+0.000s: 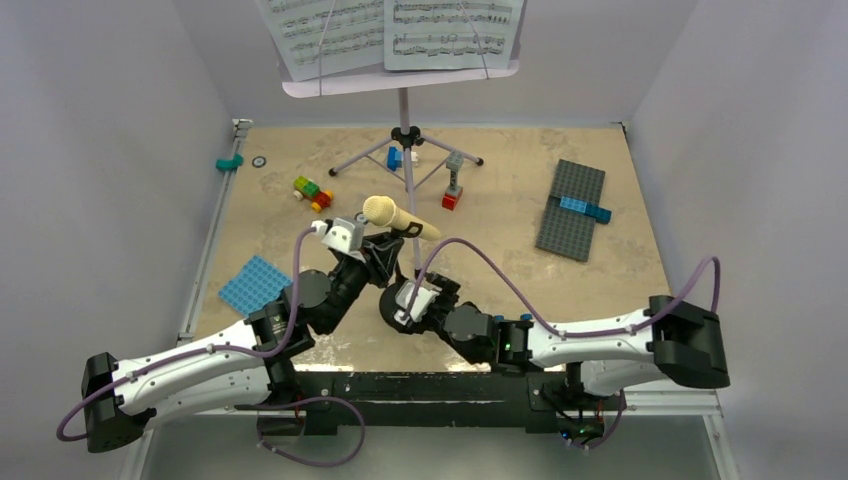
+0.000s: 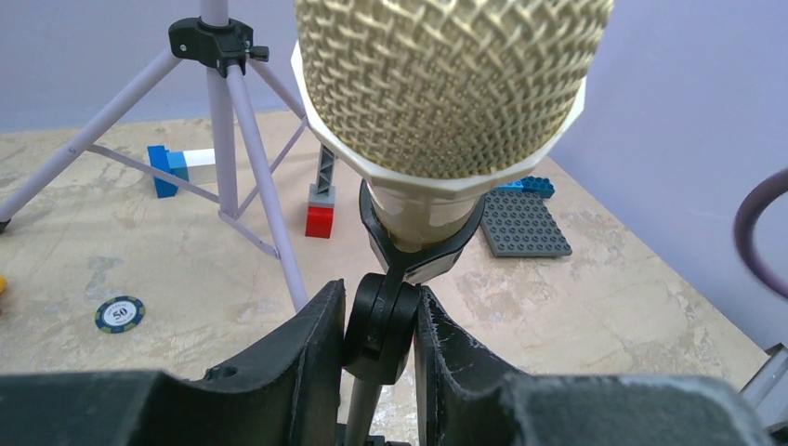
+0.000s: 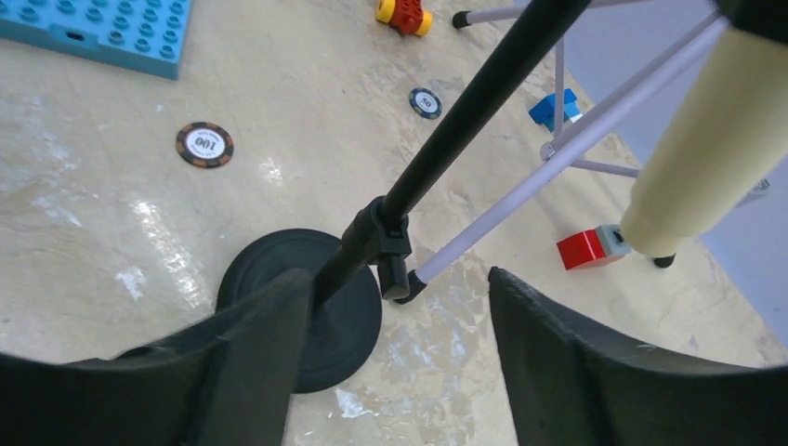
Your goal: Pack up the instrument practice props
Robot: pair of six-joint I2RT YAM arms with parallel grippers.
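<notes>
Overhead view only: white sheet-music pages (image 1: 450, 30) rest on the desk of the lilac perforated music stand with thin tripod (image 1: 404, 140). Both arms meet on the near side of that tripod.
Left wrist view only: the gold mesh head of the cream-yellow toy microphone (image 2: 437, 84) fills the top of the frame, seated in a black clip. The tripod stands behind it on the left.
Right wrist view only: the black round-base mic stand (image 3: 483, 93) rises tilted from its disc base. One tripod foot sits just beside that base. An orange-and-black poker chip (image 3: 204, 144) lies well clear of the tripod.
Microphone location: clipped on top of the mic stand, on the near side of the tripod.
Left claw (image 2: 379, 334): narrow, its fingers clamped on the round black pivot joint of the mic stand, directly under the clip.
Right claw (image 3: 395, 316): wide apart, holding nothing. The lower pole passes near its left finger, and contact cannot be determined.
</notes>
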